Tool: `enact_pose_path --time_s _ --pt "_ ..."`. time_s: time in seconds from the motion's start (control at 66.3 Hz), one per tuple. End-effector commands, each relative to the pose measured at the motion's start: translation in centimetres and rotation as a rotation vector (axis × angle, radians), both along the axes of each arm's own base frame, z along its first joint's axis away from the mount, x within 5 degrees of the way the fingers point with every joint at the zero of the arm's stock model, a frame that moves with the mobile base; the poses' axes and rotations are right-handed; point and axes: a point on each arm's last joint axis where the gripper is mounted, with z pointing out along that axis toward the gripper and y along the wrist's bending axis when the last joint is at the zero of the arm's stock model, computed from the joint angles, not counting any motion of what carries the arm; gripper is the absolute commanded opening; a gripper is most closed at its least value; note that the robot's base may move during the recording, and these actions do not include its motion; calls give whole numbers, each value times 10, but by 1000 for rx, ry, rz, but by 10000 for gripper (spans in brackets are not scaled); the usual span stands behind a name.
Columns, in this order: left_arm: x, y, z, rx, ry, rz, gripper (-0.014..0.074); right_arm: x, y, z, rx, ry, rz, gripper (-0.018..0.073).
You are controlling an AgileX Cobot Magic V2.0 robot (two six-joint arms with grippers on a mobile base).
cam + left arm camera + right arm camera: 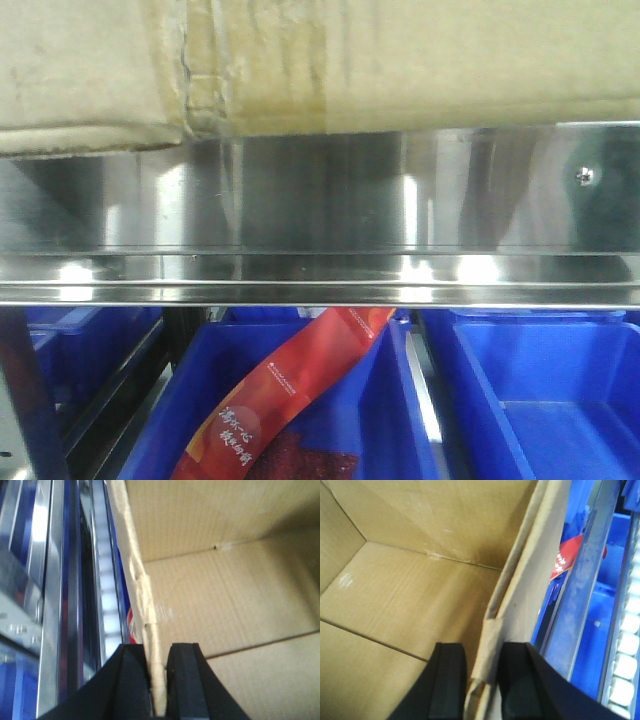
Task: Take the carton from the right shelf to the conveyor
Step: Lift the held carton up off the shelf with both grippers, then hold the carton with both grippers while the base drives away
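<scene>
The brown cardboard carton (350, 60) is held up in front of the stainless-steel right shelf, above its shiny front rail (320, 200). A stained taped seam runs down the carton's face at the left. In the left wrist view my left gripper (159, 652) straddles the carton's left side wall (150, 625), with the open inside (225, 605) to its right, and its black fingers pinch the wall. In the right wrist view my right gripper (482, 650) straddles the right side wall (520, 595), one finger inside the carton (410, 595) and one outside, closed on it. The conveyor is out of view.
A small screw (585, 176) sits on the rail at the right. Blue plastic bins (540, 400) stand on the level below, one holding a red packet (300, 390). Steel rails (50, 630) and white rollers (625, 655) run beside the carton.
</scene>
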Motion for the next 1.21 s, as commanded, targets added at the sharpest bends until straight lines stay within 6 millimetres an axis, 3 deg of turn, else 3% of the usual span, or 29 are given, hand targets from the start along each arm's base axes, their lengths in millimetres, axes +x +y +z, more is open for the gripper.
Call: enact_pose_path --time_s 0.0,0.648,1.191 --pt "2 -3 7 -35 -77 -24 -15 -3 2 9 49 -64 34 -67" --pt "9 -8 20 -91 -242 -43 -15 -3 2 9 49 -64 34 -67" --pt "9 -8 21 -92 -246 -44 -15 -3 2 9 49 -64 34 -67"
